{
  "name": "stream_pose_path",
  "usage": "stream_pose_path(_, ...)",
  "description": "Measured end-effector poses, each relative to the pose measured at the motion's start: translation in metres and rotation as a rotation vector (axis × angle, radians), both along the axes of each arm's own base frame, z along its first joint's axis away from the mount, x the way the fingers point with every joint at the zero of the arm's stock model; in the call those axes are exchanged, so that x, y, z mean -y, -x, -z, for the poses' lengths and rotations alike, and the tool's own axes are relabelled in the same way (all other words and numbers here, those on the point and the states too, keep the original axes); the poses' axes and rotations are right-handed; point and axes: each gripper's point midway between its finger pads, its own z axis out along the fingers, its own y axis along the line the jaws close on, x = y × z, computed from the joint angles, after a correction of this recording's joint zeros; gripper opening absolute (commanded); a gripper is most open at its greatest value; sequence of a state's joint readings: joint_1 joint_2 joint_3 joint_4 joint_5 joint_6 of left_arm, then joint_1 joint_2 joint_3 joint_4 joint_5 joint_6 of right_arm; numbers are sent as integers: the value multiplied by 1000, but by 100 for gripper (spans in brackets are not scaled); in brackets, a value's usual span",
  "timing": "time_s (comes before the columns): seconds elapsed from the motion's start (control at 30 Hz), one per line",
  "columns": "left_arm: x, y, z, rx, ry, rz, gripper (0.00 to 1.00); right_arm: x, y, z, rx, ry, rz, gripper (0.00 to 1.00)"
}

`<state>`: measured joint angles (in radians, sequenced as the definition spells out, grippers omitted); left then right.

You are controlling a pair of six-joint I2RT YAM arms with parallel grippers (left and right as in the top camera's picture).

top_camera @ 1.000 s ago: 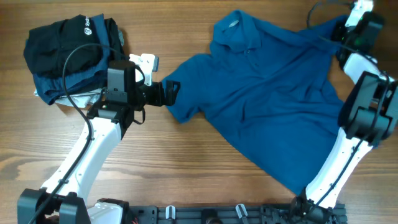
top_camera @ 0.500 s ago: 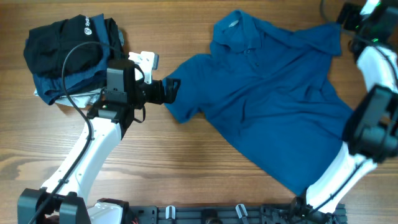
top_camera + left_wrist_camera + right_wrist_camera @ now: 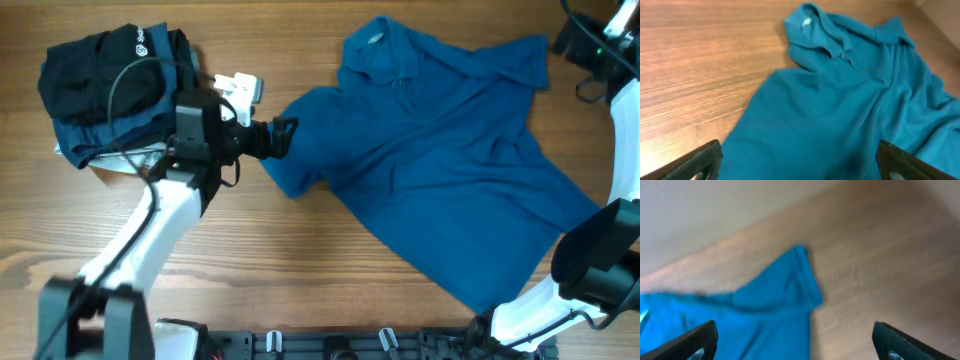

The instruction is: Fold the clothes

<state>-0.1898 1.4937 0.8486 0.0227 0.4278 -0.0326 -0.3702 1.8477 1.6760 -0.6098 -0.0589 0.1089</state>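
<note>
Blue polo shirt (image 3: 440, 170) lay open but rumpled across the centre and right of the overhead frame on the wooden table (image 3: 300, 260), collar (image 3: 372, 45) toward the top. Left gripper (image 3: 280, 138) sat at the frame-left sleeve (image 3: 305, 170), likely placed to take that edge for a fold. Right gripper (image 3: 572, 38) hung in the upper-right corner, clear of the cloth. Dark stack (image 3: 105, 85) sat upper left.

Left wrist: fingers (image 3: 700, 159) spread wide, blue fabric between them, nothing pinched.

Right wrist: fingers (image 3: 692, 341) spread and empty; other sleeve (image 3: 785, 287) lay flat centre-left, ready for squaring
</note>
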Motion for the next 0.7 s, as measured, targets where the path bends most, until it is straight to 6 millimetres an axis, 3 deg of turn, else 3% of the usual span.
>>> stream_pose_path(0.03, 3, -3, 9, -7, -5, 19, 59, -7, 8, 9, -43, -38, -13, 100)
stream_pose_path(0.1, 6, -8, 31, -32, -12, 41, 35, -20, 20, 21, -107, -101, -38, 99)
stream_pose_path(0.13, 8, -10, 48, -50, -19, 56, 32, -30, 29, 29, -151, -151, -57, 100)
stream_pose_path(0.33, 3, -16, 96, -120, -63, 35, 26, -45, 41, 37, -203, -227, -82, 100)
stream_pose_path(0.5, -4, -14, 124, -179, -105, 3, 26, -51, 51, 43, -248, -259, -82, 99)
stream_pose_path(0.7, -14, -9, 141, -239, -157, -34, 25, -60, 74, 53, -351, -307, -75, 99)
